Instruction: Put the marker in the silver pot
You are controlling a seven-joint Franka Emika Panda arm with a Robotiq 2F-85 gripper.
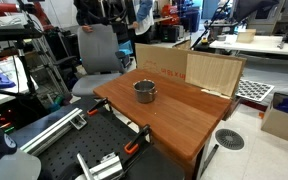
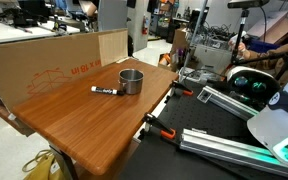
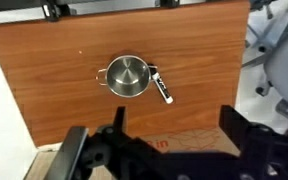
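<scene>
My jaws stand wide apart and hold nothing. In the wrist view their two dark fingers rise from the bottom edge, with bare bench showing between them. They hang high over the near edge of the bench, well apart from everything on it. I see them in the wrist view and in an exterior view.

Beyond them, near the middle of the bench, the pot stands upright with its mouth open toward me. Its inside shows only bright metal, and a little handle sticks out at its side. The marker lies flat on the wood just beside the pot, outside it. It is mostly white with black ends, and it slants away from the rim. One end comes very close to the pot's wall, but I cannot tell whether they touch.

In an exterior view the marker lies to the left of the pot on the bench. In an exterior view the pot stands alone on the bench, and I cannot make out the marker there.

A cardboard sheet with red print stands along one edge of the bench. Orange clamps grip another edge. Farther out stands a grey chair.
</scene>
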